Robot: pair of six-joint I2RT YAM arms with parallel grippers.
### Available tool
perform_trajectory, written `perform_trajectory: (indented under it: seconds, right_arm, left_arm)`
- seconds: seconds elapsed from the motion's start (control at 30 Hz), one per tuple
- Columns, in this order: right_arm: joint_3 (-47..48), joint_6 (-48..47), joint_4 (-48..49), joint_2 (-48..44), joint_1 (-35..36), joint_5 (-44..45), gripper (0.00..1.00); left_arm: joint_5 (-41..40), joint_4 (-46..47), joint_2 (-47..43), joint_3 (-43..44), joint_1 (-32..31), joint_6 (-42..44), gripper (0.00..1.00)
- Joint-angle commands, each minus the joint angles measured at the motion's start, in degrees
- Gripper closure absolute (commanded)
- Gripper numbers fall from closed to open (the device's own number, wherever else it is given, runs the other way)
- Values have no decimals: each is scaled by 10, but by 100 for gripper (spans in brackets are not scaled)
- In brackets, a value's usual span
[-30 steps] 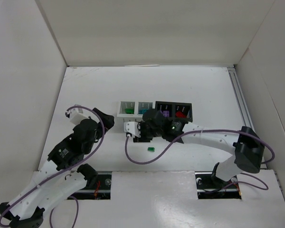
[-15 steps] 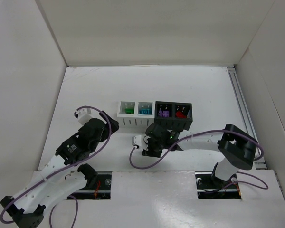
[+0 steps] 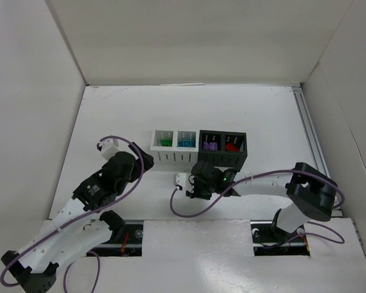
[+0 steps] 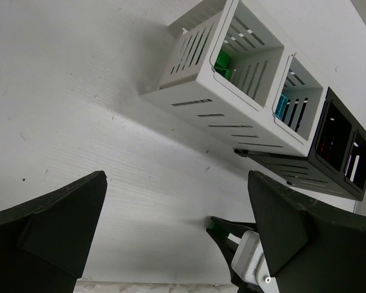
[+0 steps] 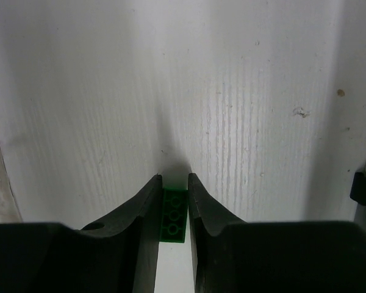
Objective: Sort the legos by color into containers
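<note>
The right gripper [image 5: 174, 182] has dropped from the containers [image 3: 219, 157] toward the desk's [image 3: 122, 116] near edge and closed tight on the loose green lego [image 5: 174, 215], ready for the white container [image 3: 169, 156]; the left gripper [image 4: 177, 183] hangs wide open, empty

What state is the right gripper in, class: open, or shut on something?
Shut on the green lego: the right wrist view shows the fingers of the right gripper pressed against both its sides.
</note>
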Motion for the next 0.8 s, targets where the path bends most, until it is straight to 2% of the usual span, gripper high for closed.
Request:
perform_trajectory:
  seconds: [0.0, 0.13, 0.27, 0.4, 0.5, 0.63, 0.77]
  right_arm:
    - [-12, 11, 4, -20, 4, 10, 74]
    - [4, 11, -2, -38, 4, -2, 77]
    - [74, -17, -41, -57, 4, -8, 77]
    - [210, -76, -79, -50, 4, -8, 77]
    - [281, -109, -96, -22, 4, -8, 77]
    - [430, -161, -118, 59, 4, 8, 78]
    - [512, -182, -118, 124, -8, 25, 78]
  left_arm:
    - [0, 18, 4, -2, -1, 0, 0]
    - [0, 18, 4, -2, -1, 0, 0]
    - [-7, 18, 4, 3, -1, 6, 0]
    - [-21, 10, 4, 9, -1, -6, 0]
    - [-28, 0, -8, 9, -1, -12, 0]
    - [-40, -21, -30, 15, -1, -27, 0]
    - [-40, -27, -45, 20, -1, -21, 0]
